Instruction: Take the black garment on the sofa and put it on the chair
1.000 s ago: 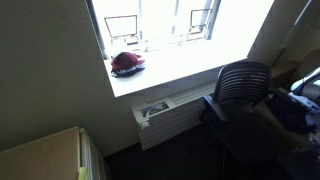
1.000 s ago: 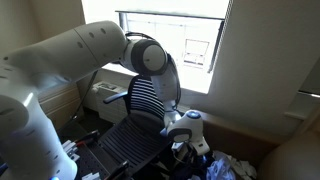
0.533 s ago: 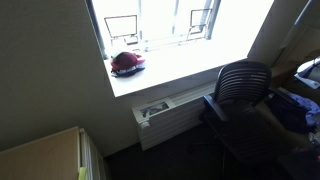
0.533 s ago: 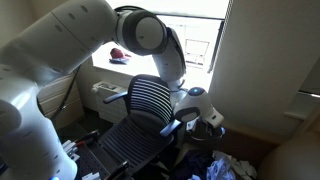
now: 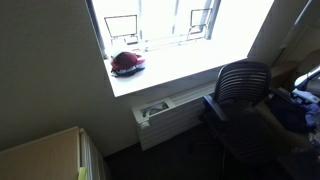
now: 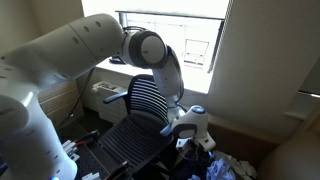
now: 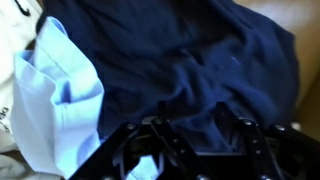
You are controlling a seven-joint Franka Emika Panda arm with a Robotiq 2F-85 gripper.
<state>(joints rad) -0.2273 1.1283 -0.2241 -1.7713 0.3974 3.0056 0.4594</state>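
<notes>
**Open gripper poised over the dark garment**

In the wrist view the gripper (image 7: 205, 142) hangs directly above the dark garment (image 7: 190, 70), which lies crumpled, with a pale blue cloth (image 7: 65, 90) bunched just beside it. The jaws are about half open and hold nothing. Whether their tips touch the fabric, I cannot tell. This spread probably suits pinching a raised fold. Beyond, in an exterior view, the chair (image 6: 140, 115) stands near the arm, ready as the drop-off. Farthest, a red object (image 5: 127, 63) sits on the windowsill (image 5: 170, 78).
</notes>
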